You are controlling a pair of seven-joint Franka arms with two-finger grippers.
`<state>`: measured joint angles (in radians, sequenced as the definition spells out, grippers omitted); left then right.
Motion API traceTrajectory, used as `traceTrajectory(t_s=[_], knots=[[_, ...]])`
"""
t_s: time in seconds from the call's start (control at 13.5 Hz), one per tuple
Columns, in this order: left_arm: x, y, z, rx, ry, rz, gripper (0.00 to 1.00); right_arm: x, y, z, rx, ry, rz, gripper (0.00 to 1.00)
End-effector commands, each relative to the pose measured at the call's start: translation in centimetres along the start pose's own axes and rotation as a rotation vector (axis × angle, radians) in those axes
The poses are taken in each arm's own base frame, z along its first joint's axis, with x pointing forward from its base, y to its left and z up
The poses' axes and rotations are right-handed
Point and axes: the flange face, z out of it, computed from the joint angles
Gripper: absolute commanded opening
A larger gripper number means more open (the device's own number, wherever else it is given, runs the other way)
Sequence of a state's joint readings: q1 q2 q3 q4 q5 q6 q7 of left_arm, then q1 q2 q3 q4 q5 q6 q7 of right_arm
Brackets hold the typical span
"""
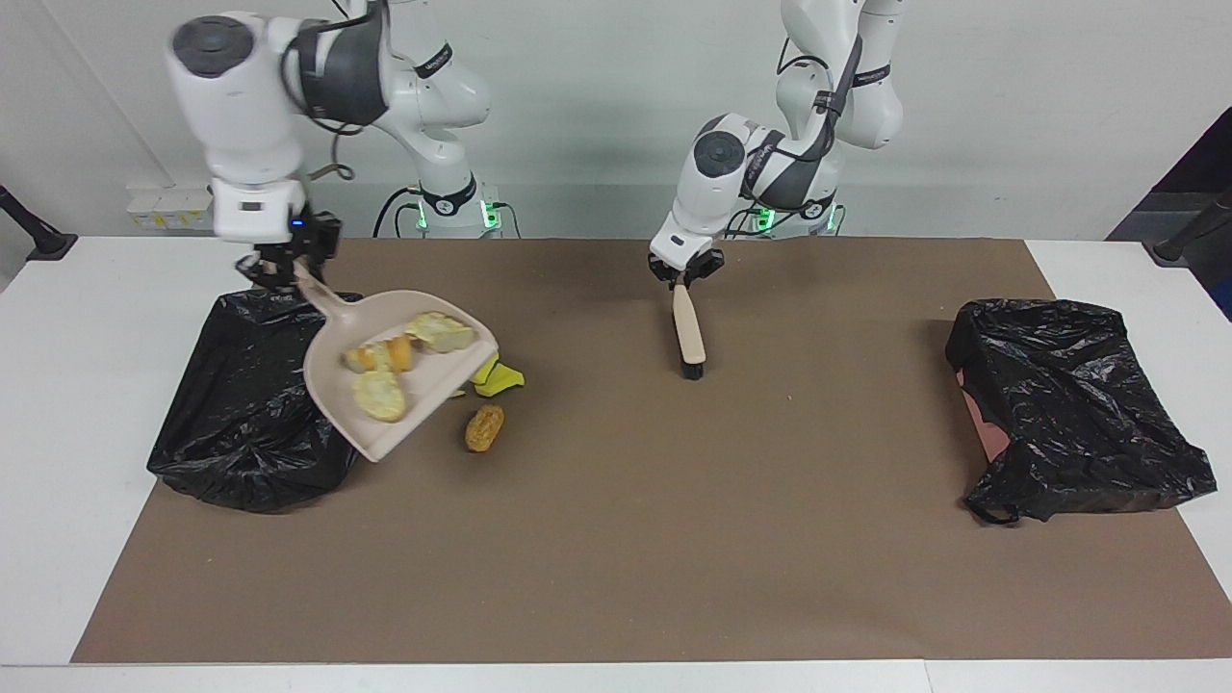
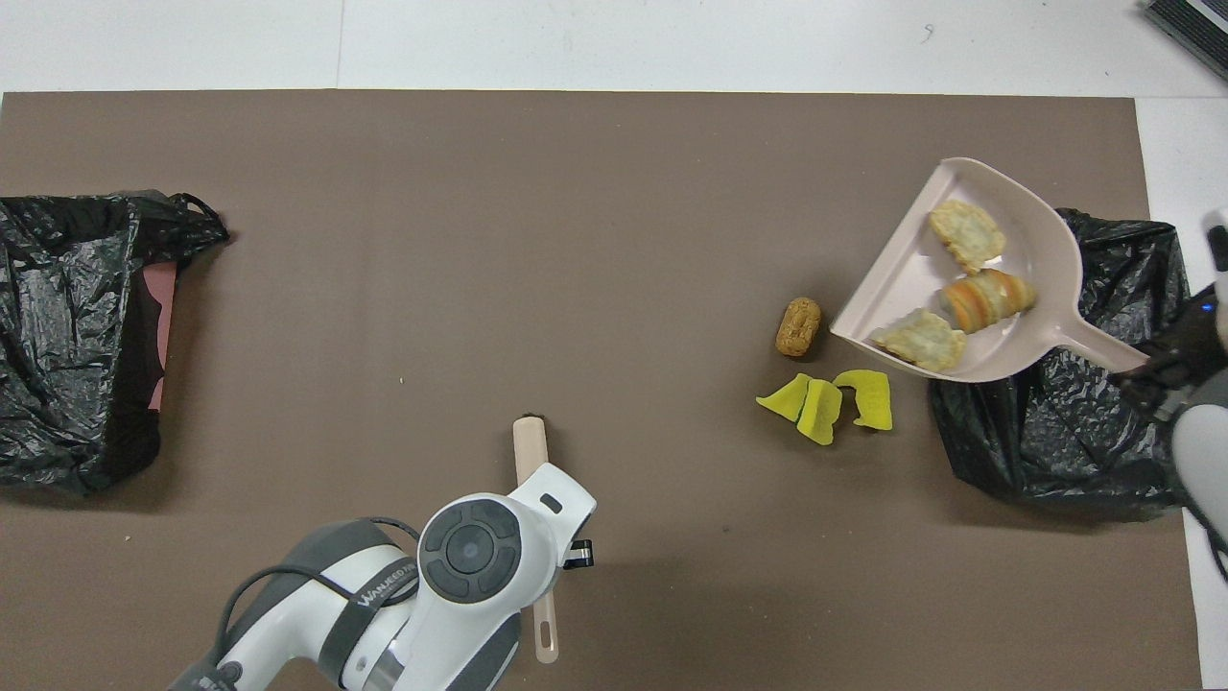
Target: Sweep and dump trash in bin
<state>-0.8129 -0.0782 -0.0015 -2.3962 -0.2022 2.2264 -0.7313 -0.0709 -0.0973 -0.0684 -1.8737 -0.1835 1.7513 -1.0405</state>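
My right claw (image 1: 279, 274) holds the dustpan (image 1: 399, 385) up over the black bin (image 1: 255, 423). My left claw (image 1: 683, 276) holds the brush (image 1: 688, 332).

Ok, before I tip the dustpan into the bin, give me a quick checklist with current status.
1. Right gripper jaws shut on dustpan handle: ok.
2. Three lumps inside the pan: ok.
3. Pan over the bin: not ok; mostly over the mat beside it, mouth facing away from the bin.
4. Left gripper with brush clear of the dump path: ok, mid-table.
5. Mat swept: not ok; three yellow sponge pieces and an orange-brown lump lie beside the bin.
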Motion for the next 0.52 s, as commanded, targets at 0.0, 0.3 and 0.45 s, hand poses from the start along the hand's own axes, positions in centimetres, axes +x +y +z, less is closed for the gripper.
traceTrajectory(t_s=[0.0, 0.3, 0.45], knots=[[-1.2, -0.6, -0.4, -0.022, 0.038, -0.026, 0.0, -5.8, 3.0, 0.4, -0.021, -0.001, -0.078, 0.0], [-1.5, -1.4, 0.3, -0.044, 0.065, -0.031, 0.0, -12.4, 7.5, 2.6, -0.138, -0.107, -0.281, 0.0], [-1.1, -1.6, 0.3, -0.044, 0.065, -0.026, 0.69, -12.4, 8.5, 4.3, -0.161, -0.238, -0.362, 0.0]])
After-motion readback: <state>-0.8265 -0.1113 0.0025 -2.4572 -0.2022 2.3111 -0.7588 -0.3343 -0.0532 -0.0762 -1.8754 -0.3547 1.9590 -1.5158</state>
